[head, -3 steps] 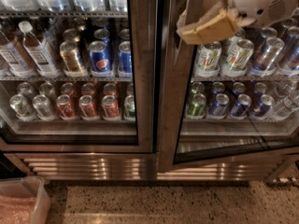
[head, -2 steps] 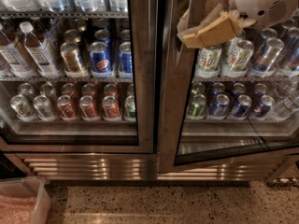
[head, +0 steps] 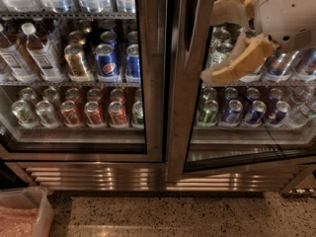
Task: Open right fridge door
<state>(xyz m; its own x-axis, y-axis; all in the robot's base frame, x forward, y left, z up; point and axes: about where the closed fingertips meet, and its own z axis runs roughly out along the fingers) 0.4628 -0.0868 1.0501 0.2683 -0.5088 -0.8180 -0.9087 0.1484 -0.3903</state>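
Observation:
The right fridge door [head: 193, 107] is a glass pane in a brushed steel frame, with green-and-white and blue cans [head: 232, 110] behind it. It stands slightly ajar: its bottom edge slants away from the cabinet base. A dark handle recess [head: 190, 26] runs down its left frame. My gripper [head: 217, 43] is at the upper right, in front of the glass, with its white wrist behind it. Its two tan fingers [head: 237, 63] are spread apart, their tips close to the door's left frame. Nothing is between them.
The left fridge door [head: 74, 68] is shut, with Pepsi cans, red cans and bottles behind it. A steel louvred grille [head: 98, 174] runs below both doors. A translucent bin [head: 27, 214] stands on the speckled floor at the lower left.
The right door's frame looks unmoved. My gripper sits lower and to the right, and its upper finger now shows as well.

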